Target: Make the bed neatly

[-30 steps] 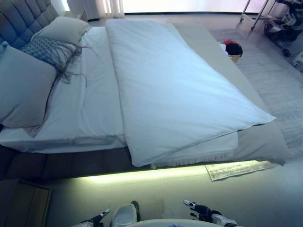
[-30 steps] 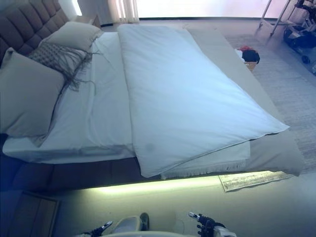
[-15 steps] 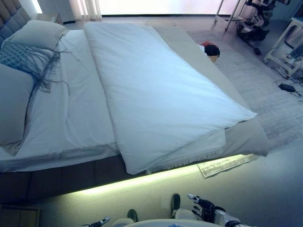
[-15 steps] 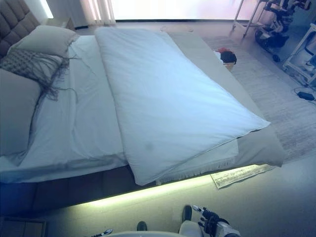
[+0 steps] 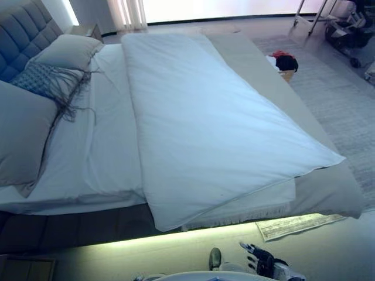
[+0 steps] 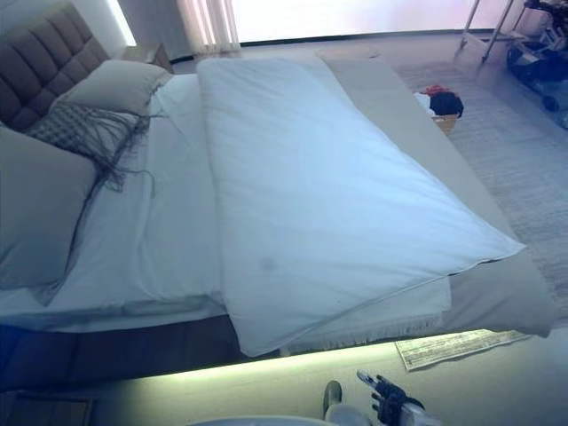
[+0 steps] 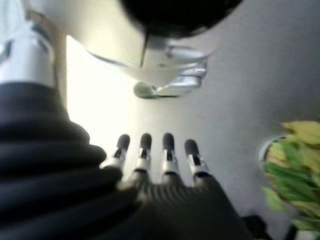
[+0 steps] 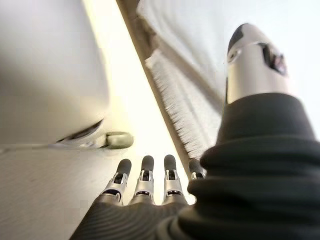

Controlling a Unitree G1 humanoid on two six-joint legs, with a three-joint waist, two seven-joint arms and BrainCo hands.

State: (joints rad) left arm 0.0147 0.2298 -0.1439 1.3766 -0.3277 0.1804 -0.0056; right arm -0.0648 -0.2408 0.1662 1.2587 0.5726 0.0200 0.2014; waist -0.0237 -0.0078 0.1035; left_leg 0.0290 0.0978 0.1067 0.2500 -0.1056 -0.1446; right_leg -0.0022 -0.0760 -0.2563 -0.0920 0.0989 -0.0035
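Observation:
The bed [image 5: 76, 146] lies before me, its grey tufted headboard [image 5: 23, 35] at the left. A white duvet [image 5: 205, 129] lies skewed across its middle and foot end, its near corner hanging over the bed's near side. Under it a fringed white layer [image 5: 258, 208] and a beige blanket [image 5: 334, 193] stick out at the foot end. Pillows [image 5: 23, 134] and a fringed cushion [image 5: 44, 79] are at the head. My right hand [image 5: 261, 260] hangs well above the floor, open and empty, apart from the bed. My left hand [image 7: 155, 160] shows only in its wrist view, open and empty.
A basket of clothes [image 5: 285, 61] stands on a grey rug [image 5: 345, 99] beyond the bed. The edge of a patterned rug shows on the floor by the foot corner. A nightstand [image 5: 88, 29] is by the headboard. A green plant [image 7: 295, 165] shows in the left wrist view.
The camera has swung back to the left, so the whole scene has shifted right. The left fingertips have dropped out of the eye views. The bedding has not moved.

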